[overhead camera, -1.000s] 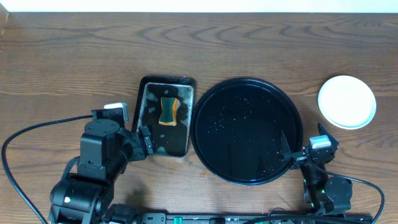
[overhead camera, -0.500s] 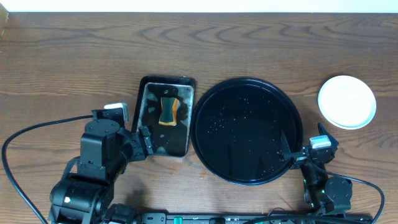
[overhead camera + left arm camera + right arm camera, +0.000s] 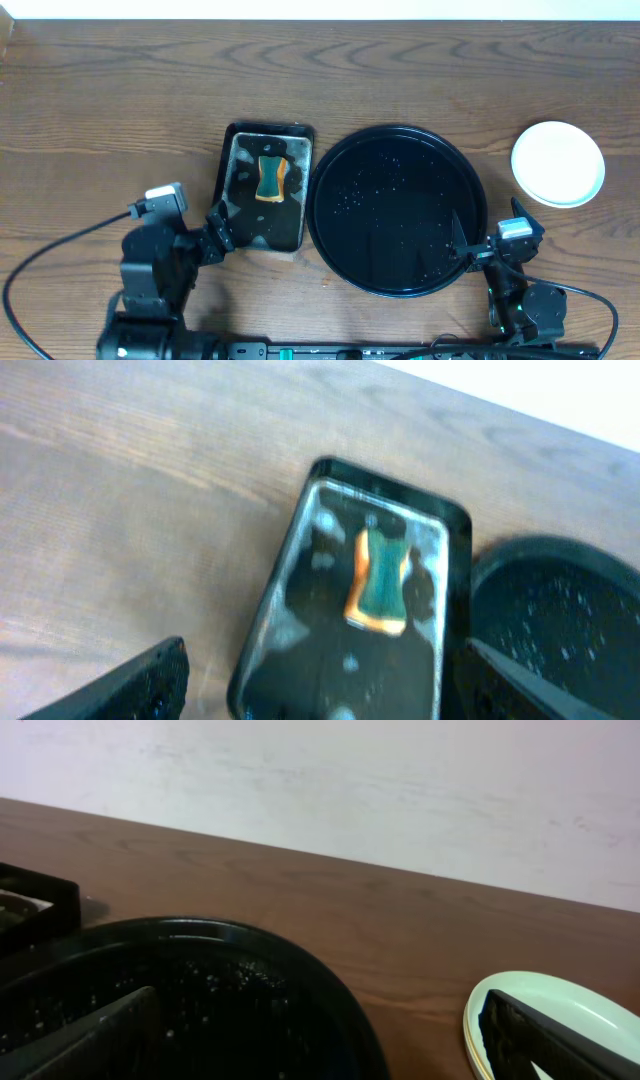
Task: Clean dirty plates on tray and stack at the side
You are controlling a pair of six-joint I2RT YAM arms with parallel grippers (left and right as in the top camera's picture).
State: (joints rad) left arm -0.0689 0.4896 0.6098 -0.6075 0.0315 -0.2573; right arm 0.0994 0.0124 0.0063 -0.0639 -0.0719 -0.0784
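Observation:
The round black tray [image 3: 397, 210] lies at centre right, bare except for water droplets. The plates [image 3: 558, 163] sit stacked on the table to its right, the top one clean and pale. In the right wrist view the plates [image 3: 545, 1005] show a mint top over a yellowish rim. My right gripper [image 3: 488, 230] stands open at the tray's near right rim, holding nothing, between tray and stack. My left gripper [image 3: 218, 232] is open and empty at the near left corner of the pan. Its view is blurred; the tray [image 3: 565, 610] shows at the right.
A rectangular black pan [image 3: 232, 190] with soapy water and an orange-green sponge [image 3: 270, 178] stands just left of the tray. The left wrist view shows the same sponge [image 3: 378, 578] in the pan [image 3: 290, 560]. Brown wooden table [image 3: 100, 120] surrounds everything.
My left arm has drawn back toward the near left, its gripper pulling slightly away from the pan. The right arm, tray and plates have not moved.

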